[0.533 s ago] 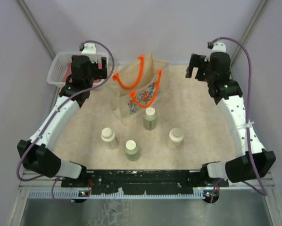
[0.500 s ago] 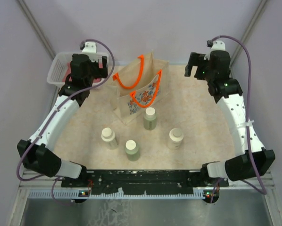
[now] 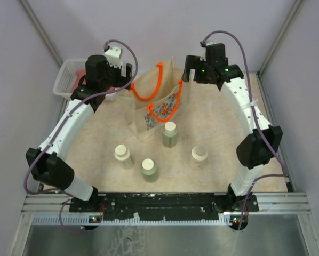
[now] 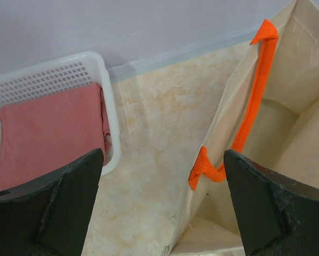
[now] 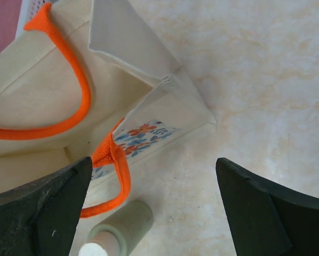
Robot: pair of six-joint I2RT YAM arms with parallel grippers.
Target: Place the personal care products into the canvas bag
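Observation:
The canvas bag stands upright and open at the back middle of the table, with orange handles and a floral panel. In front of it stand two pale green bottles and two cream ones. My left gripper hovers open at the bag's left rim. In the left wrist view that gripper straddles the bag's edge and one handle. At the bag's right corner my right gripper hangs open, and its wrist view shows the gripper above the bag and a green bottle.
A white mesh basket with a red flat item sits at the back left, just beyond the left gripper. Pale walls close in the back and both sides. The black rail with the arm bases runs along the near edge.
Both arms have swung inward toward the bag. The right gripper moved well to the left, the left gripper a little to the right. Bottles and bag have not moved.

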